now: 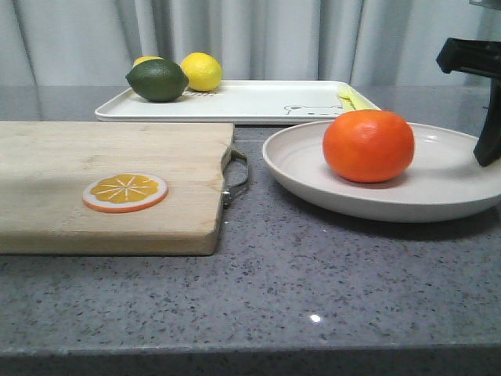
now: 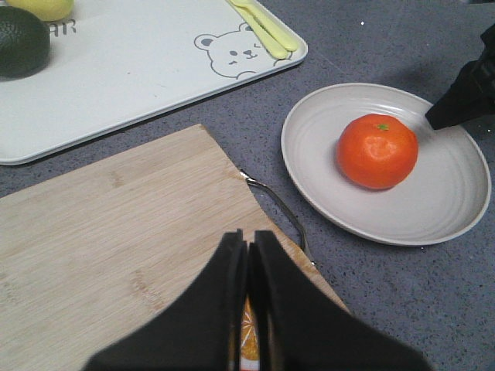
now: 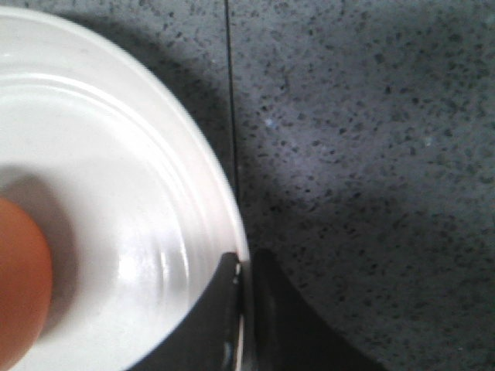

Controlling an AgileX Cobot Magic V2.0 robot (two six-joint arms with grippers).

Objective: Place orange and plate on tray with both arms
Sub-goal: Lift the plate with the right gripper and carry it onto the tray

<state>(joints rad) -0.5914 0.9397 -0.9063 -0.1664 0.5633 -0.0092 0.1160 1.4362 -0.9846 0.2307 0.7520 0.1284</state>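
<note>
The orange [image 1: 368,145] sits in the off-white plate [image 1: 438,196] on the grey counter, right of centre. My right gripper [image 3: 244,267] is shut on the plate's rim [image 3: 220,174], one finger inside the dish and one outside. The front view shows it at the plate's right edge [image 1: 484,157]. Behind the plate lies the white tray [image 1: 250,102] with its bear drawing. My left gripper [image 2: 247,239] is shut and holds nothing. It hovers over the wooden board, left of the plate [image 2: 433,224] and the orange [image 2: 377,151], and is out of the front view.
A wooden cutting board [image 1: 109,180] with a metal handle [image 1: 237,176] fills the left, an orange slice [image 1: 125,192] lying on it. On the tray are a dark green lime [image 1: 157,80], a lemon [image 1: 202,70] and yellow utensils [image 1: 352,98]. A curtain hangs behind.
</note>
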